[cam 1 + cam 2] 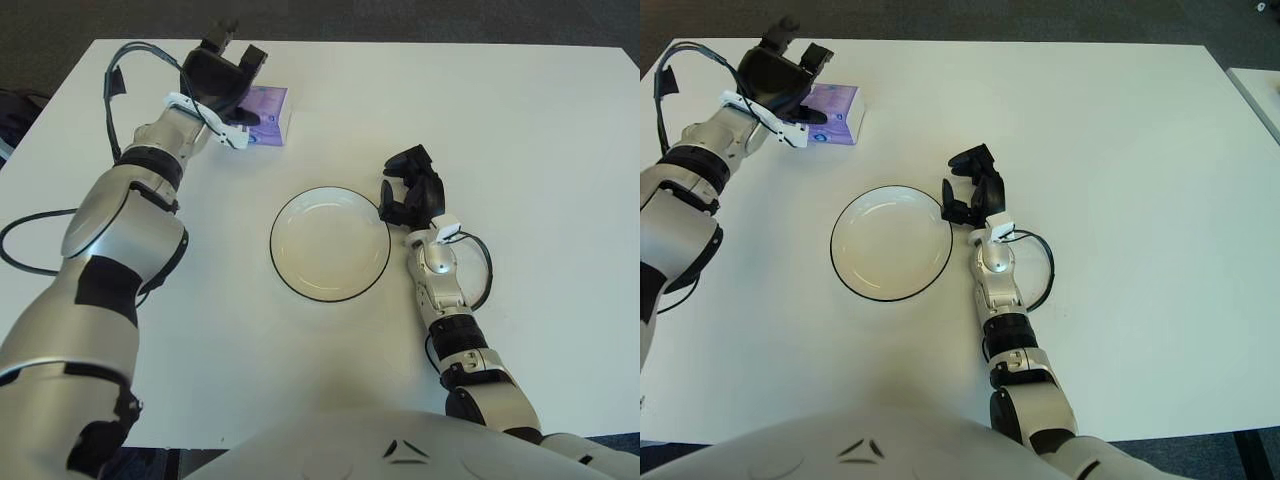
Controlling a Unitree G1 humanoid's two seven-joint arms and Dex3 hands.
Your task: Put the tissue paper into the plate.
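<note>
On my feed, one white black-rimmed plate [330, 243] sits on the white worktop [520, 130], holding nothing. One purple tissue pack [268, 112] lies at the far left of the worktop, well apart from the plate. My left hand [225, 80] is over the pack's left end; I cannot tell whether its fingers grip it. My right hand [410, 190], fingers curled and holding nothing, shows just beside the plate's right rim.

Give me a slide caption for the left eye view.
Left robot hand over the purple tissue pack, white plate empty, right robot hand beside the plate's right rim.
</note>
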